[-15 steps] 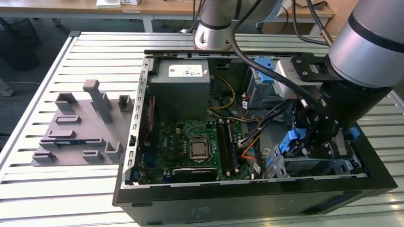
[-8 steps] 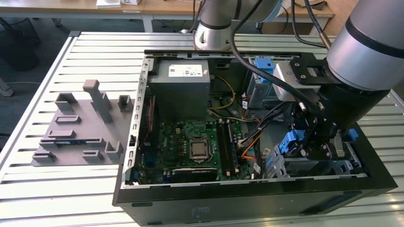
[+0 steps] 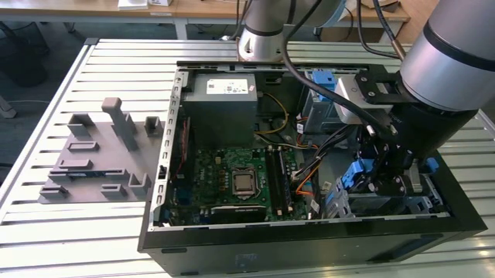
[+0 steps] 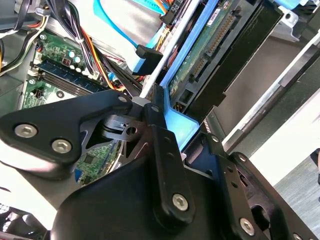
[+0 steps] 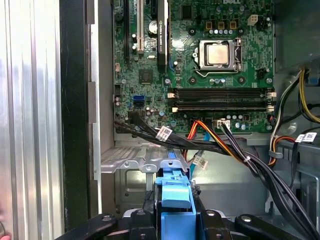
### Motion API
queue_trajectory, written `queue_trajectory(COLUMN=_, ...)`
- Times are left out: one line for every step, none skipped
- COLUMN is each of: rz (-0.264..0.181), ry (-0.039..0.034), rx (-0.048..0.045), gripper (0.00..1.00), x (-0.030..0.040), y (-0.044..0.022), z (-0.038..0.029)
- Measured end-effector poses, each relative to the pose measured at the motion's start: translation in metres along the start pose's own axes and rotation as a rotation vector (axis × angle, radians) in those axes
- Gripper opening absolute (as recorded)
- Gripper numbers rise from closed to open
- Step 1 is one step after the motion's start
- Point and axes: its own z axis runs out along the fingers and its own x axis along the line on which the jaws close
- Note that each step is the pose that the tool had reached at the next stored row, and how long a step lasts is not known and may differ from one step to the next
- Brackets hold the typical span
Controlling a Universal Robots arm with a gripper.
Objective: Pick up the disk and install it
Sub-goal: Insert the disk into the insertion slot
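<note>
Gripper (image 3: 372, 180) jaws clenched on the disk (image 3: 353, 172) by its blue carrier, lower right of the exterior view, inside the open computer case (image 3: 309, 230). Motherboard (image 3: 217, 174) is at frame centre.

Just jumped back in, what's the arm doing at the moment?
The arm's gripper is down inside the open computer case, to the exterior view's right of the motherboard. Its jaws are shut on the disk, gripping its blue carrier, close to the metal drive bay. The disk does not look seated yet.
</note>
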Motion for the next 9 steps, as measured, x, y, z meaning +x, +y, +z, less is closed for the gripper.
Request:
queue_trajectory(rz=0.000, ry=0.0003, rx=0.0000, gripper=0.38, x=0.0000, y=0.0000, z=-0.0001)
queue_trajectory(rz=0.000, ry=0.0001, rx=-0.0001, gripper=0.44, x=0.0000, y=0.0000, z=-0.0001)
queue_trajectory(rz=0.000, ry=0.0001, rx=-0.0001, gripper=0.44, x=0.0000, y=0.0000, z=0.0000)
queue_trajectory(rz=0.000, ry=0.0001, rx=-0.0001, gripper=0.44, x=0.0000, y=0.0000, z=0.0000)
queue_trajectory(rz=0.000, ry=0.0001, rx=-0.0001, gripper=0.44, x=0.0000, y=0.0000, z=0.0000)
queue_trajectory(rz=0.000, ry=0.0003, rx=-0.0001, gripper=0.44, x=0.0000, y=0.0000, z=0.0000)
queue_trajectory(rz=0.000, ry=0.0002, rx=-0.0001, gripper=0.44, x=0.0000, y=0.0000, z=0.0003)
queue_trajectory(rz=0.000, ry=0.0000, rx=-0.0001, gripper=0.44, x=0.0000, y=0.0000, z=0.0008)
queue_trajectory(rz=0.000, ry=0.0003, rx=-0.0001, gripper=0.42, x=0.0000, y=0.0000, z=0.0010)
